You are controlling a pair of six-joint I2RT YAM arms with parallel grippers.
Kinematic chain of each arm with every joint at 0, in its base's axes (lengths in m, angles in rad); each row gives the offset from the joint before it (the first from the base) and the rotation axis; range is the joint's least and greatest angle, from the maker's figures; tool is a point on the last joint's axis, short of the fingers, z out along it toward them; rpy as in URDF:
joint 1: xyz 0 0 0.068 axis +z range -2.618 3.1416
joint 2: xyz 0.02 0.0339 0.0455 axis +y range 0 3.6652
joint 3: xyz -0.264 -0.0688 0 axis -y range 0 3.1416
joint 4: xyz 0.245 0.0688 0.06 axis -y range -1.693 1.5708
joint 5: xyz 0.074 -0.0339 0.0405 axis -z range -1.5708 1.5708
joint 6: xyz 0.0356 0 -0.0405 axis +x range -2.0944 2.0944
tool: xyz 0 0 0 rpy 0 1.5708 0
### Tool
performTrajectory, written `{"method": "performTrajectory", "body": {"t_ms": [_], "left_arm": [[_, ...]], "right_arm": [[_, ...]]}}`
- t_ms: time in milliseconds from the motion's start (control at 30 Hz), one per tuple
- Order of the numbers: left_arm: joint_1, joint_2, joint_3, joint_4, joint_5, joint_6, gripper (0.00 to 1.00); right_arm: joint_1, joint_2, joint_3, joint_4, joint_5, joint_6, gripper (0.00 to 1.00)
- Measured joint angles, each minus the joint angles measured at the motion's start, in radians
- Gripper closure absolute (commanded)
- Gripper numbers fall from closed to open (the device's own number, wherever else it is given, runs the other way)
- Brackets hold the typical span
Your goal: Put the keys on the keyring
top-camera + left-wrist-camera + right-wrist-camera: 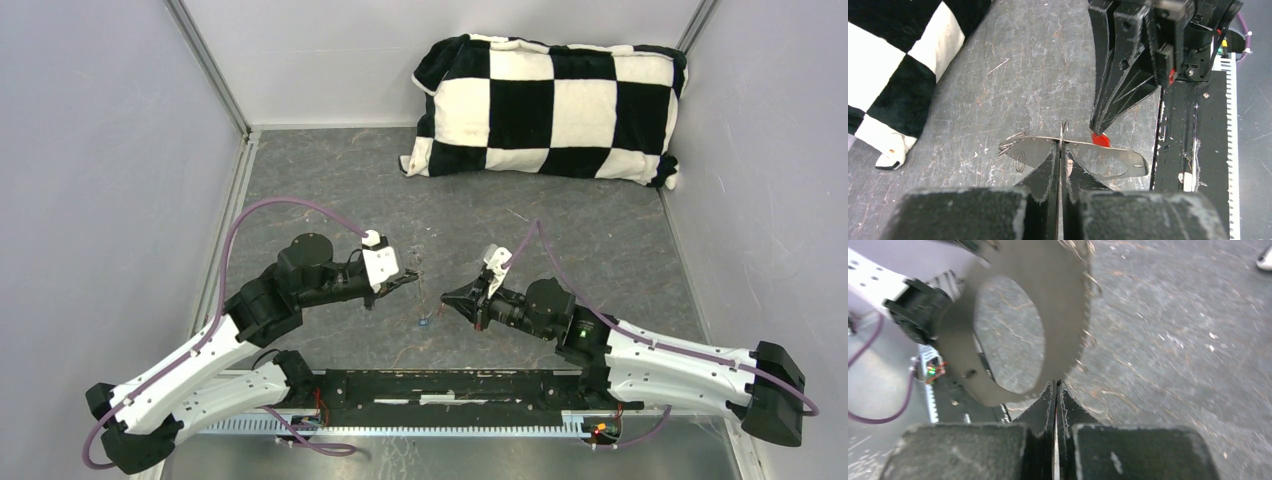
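Left wrist — left gripper tight on keyring, right gripper tight on red key — unseen from right wrist.

Grey walls, stone-look table, b/w pillow

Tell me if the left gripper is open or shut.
Shut: its wrist view shows the left gripper clamped on the keyring, fingers pressed together. The right gripper pinches the red key.

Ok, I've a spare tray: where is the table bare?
Bare: the table's far left, between wall and pillow; also between pillow and right gripper. Crowded: the middle, where left gripper holds the keyring near the blue key.
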Motion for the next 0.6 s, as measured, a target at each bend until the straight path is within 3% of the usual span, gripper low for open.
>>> {"method": "performTrajectory", "body": {"t_ms": [200,600], "left_arm": [[0.000,0.008,-0.005,0.004,-0.022,0.000,0.98],[0.000,0.014,-0.008,0.022,-0.046,0.000,0.98]], "right_arm": [[0.002,0.020,0.098,0.006,-0.083,0.001,1.00],[0.011,0.056,0.202,0.016,-0.077,-0.006,1.00]]}}
